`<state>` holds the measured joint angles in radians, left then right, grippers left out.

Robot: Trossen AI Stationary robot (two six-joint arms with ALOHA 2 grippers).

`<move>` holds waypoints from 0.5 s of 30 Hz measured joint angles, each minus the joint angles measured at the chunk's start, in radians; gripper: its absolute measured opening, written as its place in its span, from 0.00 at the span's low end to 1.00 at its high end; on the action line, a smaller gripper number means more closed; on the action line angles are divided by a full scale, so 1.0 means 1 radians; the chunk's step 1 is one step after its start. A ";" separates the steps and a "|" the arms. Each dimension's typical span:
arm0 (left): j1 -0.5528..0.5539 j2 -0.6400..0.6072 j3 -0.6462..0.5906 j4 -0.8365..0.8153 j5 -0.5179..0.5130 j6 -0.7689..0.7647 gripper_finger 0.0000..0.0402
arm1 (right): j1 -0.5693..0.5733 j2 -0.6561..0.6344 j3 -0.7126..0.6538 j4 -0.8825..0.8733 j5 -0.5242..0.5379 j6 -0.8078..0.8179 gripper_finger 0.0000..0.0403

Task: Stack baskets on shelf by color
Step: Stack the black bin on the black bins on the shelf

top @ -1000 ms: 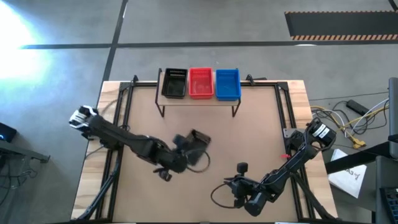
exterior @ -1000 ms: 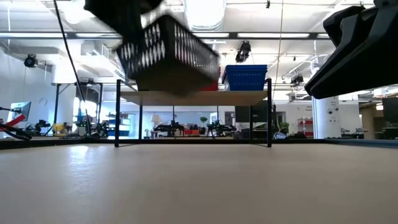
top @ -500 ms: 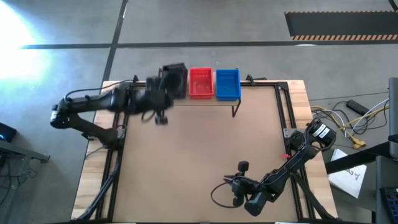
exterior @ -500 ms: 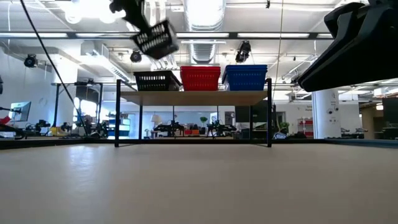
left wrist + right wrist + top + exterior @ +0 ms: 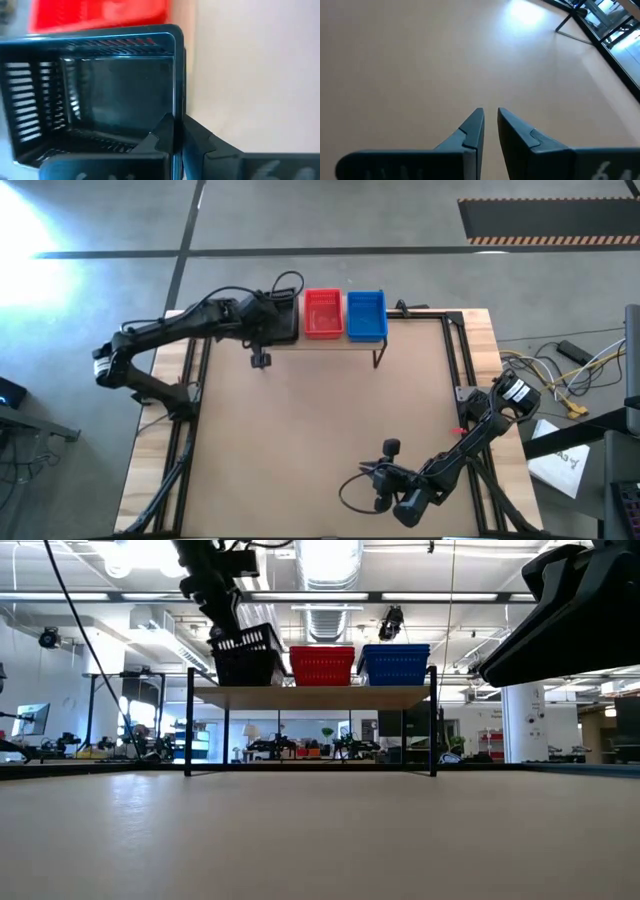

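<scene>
Left gripper clamped on near rim of black basket, one finger inside wall, one outside. In high view, left gripper over left end of shelf, arm reaching in from table's left edge. In low view, black basket slightly tilted, sitting on or just above another black basket at shelf's left end; hard to tell whether fully seated. Left gripper holding it from above.

Red basket in middle of shelf, just beside black one, blue basket at right end, touching or nearly touching red. Red basket visible past black rim in left wrist view. Low view: red basket and blue basket upright side by side on shelf, thin black legs down to wooden table.

Right gripper narrowed to thin gap, holding nothing, over bare table. High view: right gripper near table's front edge, well apart from shelf.
</scene>
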<state>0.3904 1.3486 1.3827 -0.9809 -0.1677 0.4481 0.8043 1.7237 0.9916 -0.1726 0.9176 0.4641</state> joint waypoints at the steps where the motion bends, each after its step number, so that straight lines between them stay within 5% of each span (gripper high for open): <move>1: 0.000 0.006 0.000 -0.014 0.011 -0.008 0.00 | 0.000 0.000 0.000 0.000 0.000 0.000 0.12; 9: -0.011 0.023 0.000 -0.039 0.021 -0.038 0.01 | 0.000 0.000 0.000 -0.001 0.000 -0.003 0.12; 15: -0.011 0.021 0.005 -0.040 0.022 -0.060 0.14 | 0.000 0.000 -0.003 -0.001 0.000 -0.002 0.12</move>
<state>0.3794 1.3698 1.3876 -1.0214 -0.1454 0.3882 0.8043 1.7237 0.9889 -0.1734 0.9176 0.4622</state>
